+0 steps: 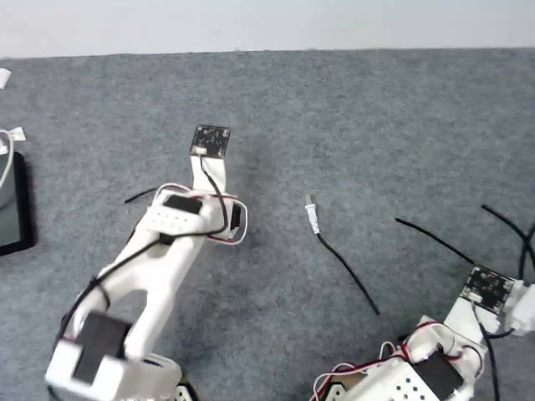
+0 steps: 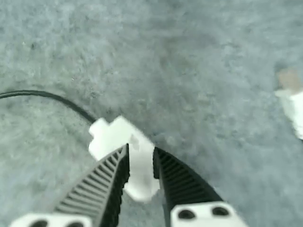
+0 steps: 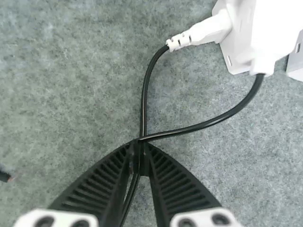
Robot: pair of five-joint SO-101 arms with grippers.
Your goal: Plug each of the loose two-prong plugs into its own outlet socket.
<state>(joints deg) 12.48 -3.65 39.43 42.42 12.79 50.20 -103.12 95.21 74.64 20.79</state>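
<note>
My left gripper (image 2: 140, 153) is shut on a white two-prong plug (image 2: 113, 135) just above the grey carpet; its black cord (image 2: 47, 97) trails away. In the high view the left arm (image 1: 167, 242) covers that plug. A second loose white plug (image 1: 312, 215) with a black cord (image 1: 351, 280) lies on the carpet between the arms. My right gripper (image 3: 138, 149) is shut on a black cable (image 3: 144, 99), whose white plug (image 3: 203, 30) sits in the white outlet block (image 3: 265, 28). The right arm (image 1: 443, 359) is at the near right corner.
A dark flat device (image 1: 12, 205) lies at the left edge. More black cables (image 1: 435, 238) run across the carpet near the right arm. A blurred white piece (image 2: 293, 111) lies off to one side of the left gripper. Open carpet (image 1: 351, 109) stretches toward the far wall.
</note>
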